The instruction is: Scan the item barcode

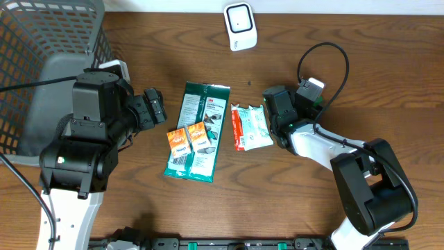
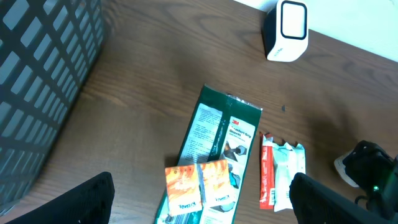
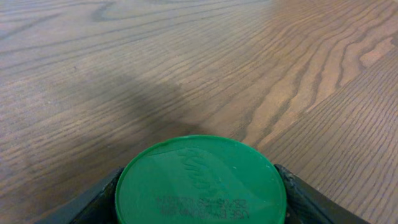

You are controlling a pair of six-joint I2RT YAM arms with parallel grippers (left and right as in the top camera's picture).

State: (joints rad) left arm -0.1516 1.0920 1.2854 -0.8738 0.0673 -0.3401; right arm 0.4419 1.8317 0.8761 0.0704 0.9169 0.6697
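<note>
Left hand (image 1: 154, 107): fingers wide apart, empty, at 9 o'clock of the packets.
Right hand (image 3: 199, 186): fingers lay against both sides of a green lid (image 3: 200, 177), just above the bench (image 3: 186, 62).
Barcode scanner (image 1: 240, 26): white, at the bench's 12 o'clock edge.
3M packet (image 1: 205, 111): green, flat, carried two orange sachets (image 1: 188, 139).
Red-and-white packet (image 1: 251, 127): at its 3 o'clock, beside the right hand.
Basket (image 1: 41, 42): grey, at 10 o'clock.

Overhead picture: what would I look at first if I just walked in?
Probably the long green package in the middle of the table, with two orange packets lying on it. Next, the red-and-white packet just to its right and the white scanner at the far edge.
</note>
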